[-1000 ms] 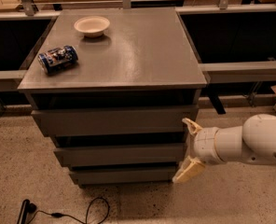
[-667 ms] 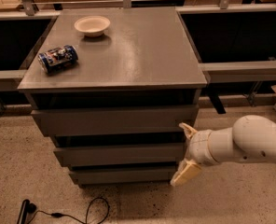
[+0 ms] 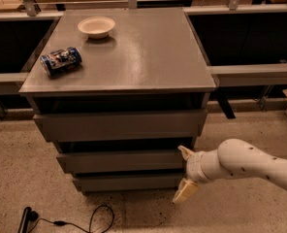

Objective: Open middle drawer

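Observation:
The grey-brown cabinet has three flat handleless drawer fronts stacked under its top. The middle drawer (image 3: 121, 160) lies between the taller top front (image 3: 119, 125) and the bottom front (image 3: 129, 182). My gripper (image 3: 183, 174) is at the right end of the middle and bottom fronts, on a white arm that comes in from the right. It is open: the upper finger (image 3: 184, 152) is at the middle drawer's right end and the lower finger (image 3: 184, 191) hangs beside the bottom front.
On the cabinet top (image 3: 148, 52) lie a blue can (image 3: 61, 61) on its side at the left and a cream bowl (image 3: 96, 26) at the back. A black cable (image 3: 66, 220) lies on the speckled floor in front. Dark bins flank the cabinet.
My gripper and arm have moved left, closer to the right ends of the drawer fronts. The drawers have not moved.

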{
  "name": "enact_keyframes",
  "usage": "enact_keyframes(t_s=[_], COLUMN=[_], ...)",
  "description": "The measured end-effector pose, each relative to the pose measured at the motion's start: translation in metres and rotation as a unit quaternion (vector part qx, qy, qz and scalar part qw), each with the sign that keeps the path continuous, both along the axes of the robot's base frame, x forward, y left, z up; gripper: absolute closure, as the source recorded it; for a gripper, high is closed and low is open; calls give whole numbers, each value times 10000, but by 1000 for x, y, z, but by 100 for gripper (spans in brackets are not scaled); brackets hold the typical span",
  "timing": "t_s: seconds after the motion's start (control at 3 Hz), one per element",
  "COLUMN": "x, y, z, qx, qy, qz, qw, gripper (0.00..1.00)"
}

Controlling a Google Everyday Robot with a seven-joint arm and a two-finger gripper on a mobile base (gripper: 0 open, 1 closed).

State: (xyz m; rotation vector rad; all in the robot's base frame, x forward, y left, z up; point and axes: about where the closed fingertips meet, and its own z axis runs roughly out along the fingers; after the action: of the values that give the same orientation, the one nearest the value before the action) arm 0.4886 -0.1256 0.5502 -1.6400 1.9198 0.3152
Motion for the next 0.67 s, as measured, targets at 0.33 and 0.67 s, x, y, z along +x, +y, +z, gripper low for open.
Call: enact_keyframes(t_s=[0.33,0.67], x=[5,20], y=[5,15], z=[-40,-65], qx=[5,-83], qy=[-2,11], qz=[221,446], qw=[9998,9990], gripper=[0,0])
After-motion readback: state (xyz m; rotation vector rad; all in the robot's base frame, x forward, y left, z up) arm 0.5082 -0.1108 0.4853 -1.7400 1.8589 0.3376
